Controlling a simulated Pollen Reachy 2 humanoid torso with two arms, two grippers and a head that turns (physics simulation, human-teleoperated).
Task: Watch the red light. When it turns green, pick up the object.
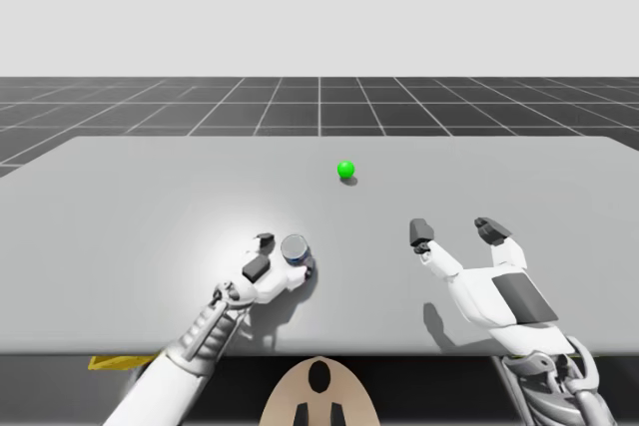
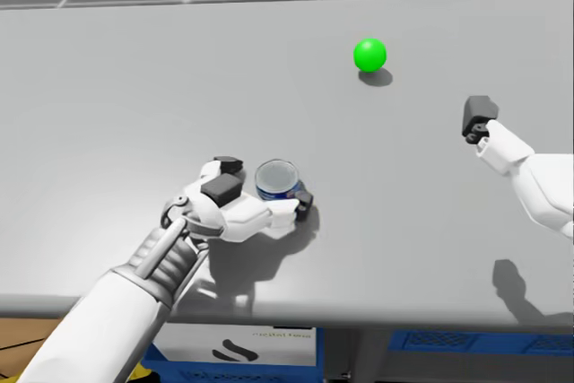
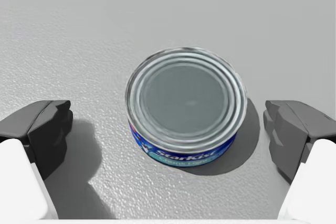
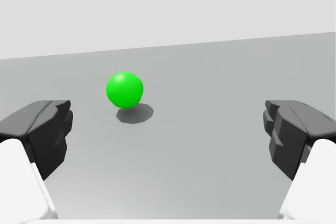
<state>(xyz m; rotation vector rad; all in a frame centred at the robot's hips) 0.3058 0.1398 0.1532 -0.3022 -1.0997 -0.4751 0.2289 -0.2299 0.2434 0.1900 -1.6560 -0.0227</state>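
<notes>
Can [image 3: 186, 106] framed, not yet gripped.
It stands on the table [image 1: 120, 207] between the spread fingers of my left gripper [image 3: 168, 129], untouched; the light [image 1: 345, 169] beyond is green, so closing and lifting remain. My right gripper [image 1: 455, 230] is open.

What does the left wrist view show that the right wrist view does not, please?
Left wrist view: a can standing upright between the fingers of my open left gripper, touching neither. Right wrist view: the green light ahead of my open right gripper. Both: the grey table and an open gripper.
</notes>
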